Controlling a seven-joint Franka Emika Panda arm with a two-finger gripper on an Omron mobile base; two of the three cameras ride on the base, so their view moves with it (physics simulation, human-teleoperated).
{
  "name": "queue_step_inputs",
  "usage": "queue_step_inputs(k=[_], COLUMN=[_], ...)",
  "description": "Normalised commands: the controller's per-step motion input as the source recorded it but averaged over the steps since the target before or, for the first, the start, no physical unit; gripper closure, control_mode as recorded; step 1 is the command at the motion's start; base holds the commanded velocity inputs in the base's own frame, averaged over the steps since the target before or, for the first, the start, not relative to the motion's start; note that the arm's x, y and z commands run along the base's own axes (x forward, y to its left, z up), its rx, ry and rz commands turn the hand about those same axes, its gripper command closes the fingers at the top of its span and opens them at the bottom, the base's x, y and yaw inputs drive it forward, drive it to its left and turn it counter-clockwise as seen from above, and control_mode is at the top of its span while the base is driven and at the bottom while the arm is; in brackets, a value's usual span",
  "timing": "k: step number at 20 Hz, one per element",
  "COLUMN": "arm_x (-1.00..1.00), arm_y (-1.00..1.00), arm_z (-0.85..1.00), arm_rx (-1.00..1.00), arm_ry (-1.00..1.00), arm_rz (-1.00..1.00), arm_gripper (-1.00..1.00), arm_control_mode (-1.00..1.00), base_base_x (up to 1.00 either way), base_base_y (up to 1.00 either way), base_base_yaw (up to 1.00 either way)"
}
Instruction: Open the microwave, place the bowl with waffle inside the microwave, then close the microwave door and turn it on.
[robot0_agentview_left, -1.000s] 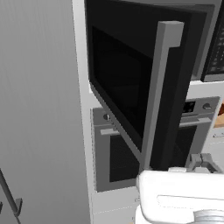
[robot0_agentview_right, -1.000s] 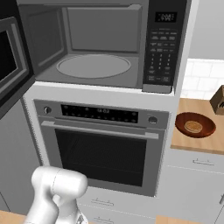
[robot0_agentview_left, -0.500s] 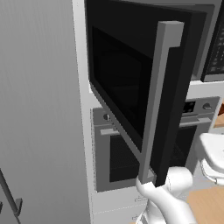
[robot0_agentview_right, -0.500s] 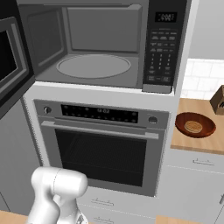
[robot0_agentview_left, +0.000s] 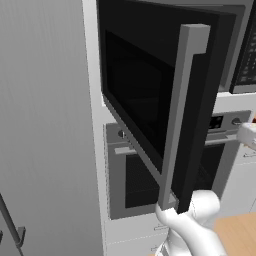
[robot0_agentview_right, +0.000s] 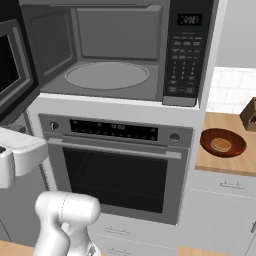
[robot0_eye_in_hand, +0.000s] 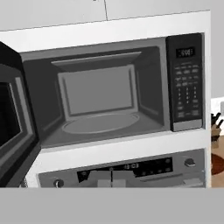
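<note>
The gripper (robot0_eye_in_hand: 112, 181) has its jaws pressed together on nothing, low in the hand view, facing the microwave (robot0_eye_in_hand: 113, 94). The microwave door (robot0_agentview_left: 165, 110) stands swung out to the left, the cavity open with its glass turntable (robot0_agentview_right: 107, 75) bare. Far right, on the wooden counter (robot0_agentview_right: 227, 165), sits the bowl (robot0_agentview_right: 222, 142) holding the waffle (robot0_agentview_right: 220, 145), beside the steel oven (robot0_agentview_right: 117, 172).
</note>
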Motion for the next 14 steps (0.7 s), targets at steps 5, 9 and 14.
queue_step_inputs(k=[5, 9, 14], arm_x=[0.41, 0.56, 0.57], arm_y=[-0.18, 0.30, 0.01], arm_z=[-0.24, -0.44, -0.33], arm_rx=[0.16, 0.02, 0.02], arm_ry=[0.17, 0.17, 0.35], arm_rz=[0.31, 0.03, 0.04], arm_gripper=[1.00, 1.00, 1.00], arm_control_mode=[-1.00, -1.00, -1.00], base_base_x=[0.00, 0.00, 0.00], base_base_y=[0.00, 0.00, 0.00], base_base_yaw=[0.00, 0.00, 0.00])
